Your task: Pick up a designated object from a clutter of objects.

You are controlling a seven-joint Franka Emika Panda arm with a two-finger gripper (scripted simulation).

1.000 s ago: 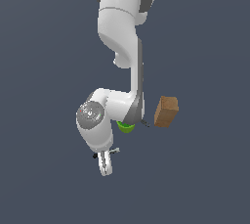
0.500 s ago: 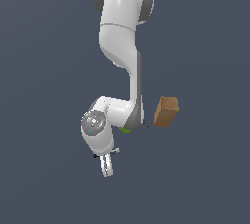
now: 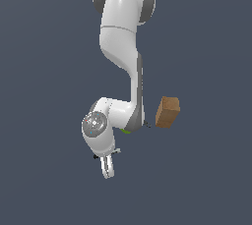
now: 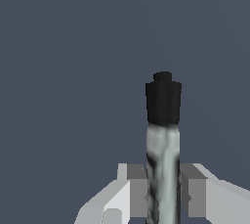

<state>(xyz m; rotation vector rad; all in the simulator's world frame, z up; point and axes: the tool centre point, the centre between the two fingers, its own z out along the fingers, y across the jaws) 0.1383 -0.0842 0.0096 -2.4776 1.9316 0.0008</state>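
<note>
In the wrist view the designated object (image 4: 163, 135), a pale grey-white stick with a black end, stands between my two fingers. My gripper (image 4: 163, 191) is shut on its barrel, and the black end juts out beyond the fingertips. In the exterior view my gripper (image 3: 106, 169) hangs below the arm's white wrist, away from the clutter of objects. The stick shows across the white fingers there, its black end out to their left. Of that clutter, only a sliver of the green cup (image 3: 125, 130) shows behind the arm, with the brown box (image 3: 167, 112) to the exterior view's right.
A short thin dark piece (image 3: 147, 125) shows between the arm's link and the brown box. The large white arm (image 3: 123, 32) rises over the scene and hides most of what lies behind it. Around everything is plain dark grey ground.
The wrist and gripper have shifted slightly toward the exterior view's right and the arm's upper links have swung. The green cup is more hidden behind the arm. The box has not moved.
</note>
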